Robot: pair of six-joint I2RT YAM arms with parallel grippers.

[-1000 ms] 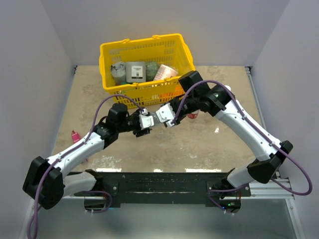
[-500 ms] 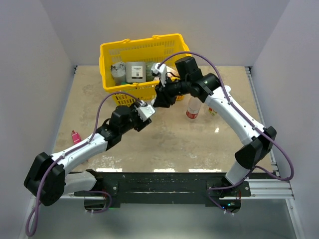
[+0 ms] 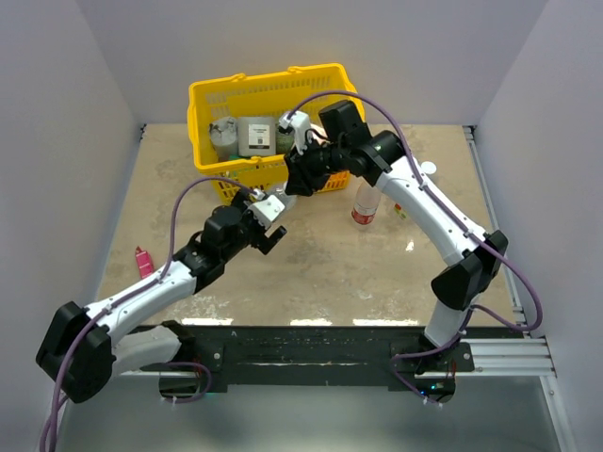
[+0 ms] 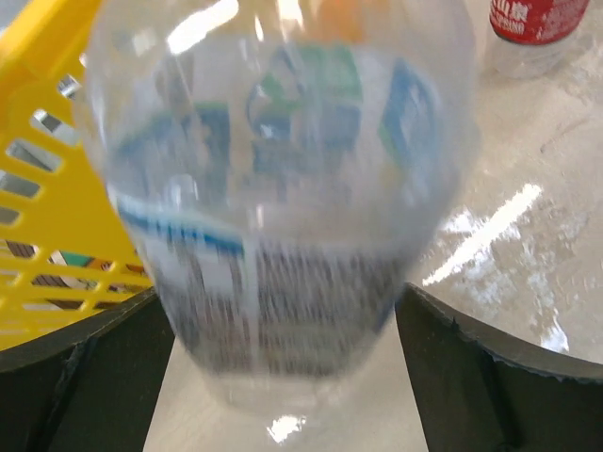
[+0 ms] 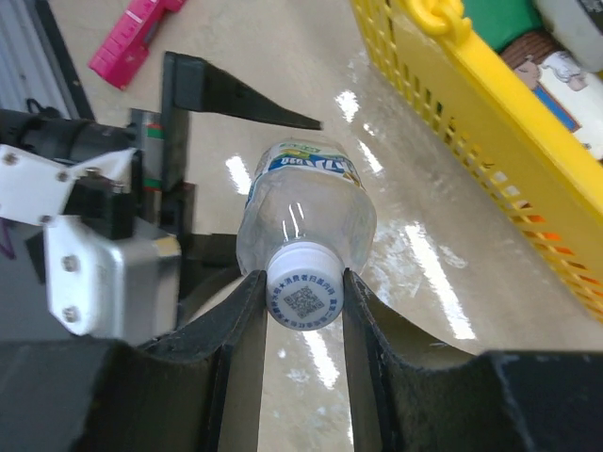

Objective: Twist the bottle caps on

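Two hands meet on one short bottle: right hand clamped on its white cap, left hand spread either side, grip unclear. Yellow basket just beside the right hand; pink tube beyond, on the worktop. Bluish label unreadable; red-labelled bottle stands beyond.

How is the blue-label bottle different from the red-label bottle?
The blue-label bottle wears a bluish label; the red-label bottle wears a red one. The blue-label bottle is gripped at its white cap by the right gripper; the red-label bottle stands upright by itself on the table, with nothing holding it. Both are clear plastic.
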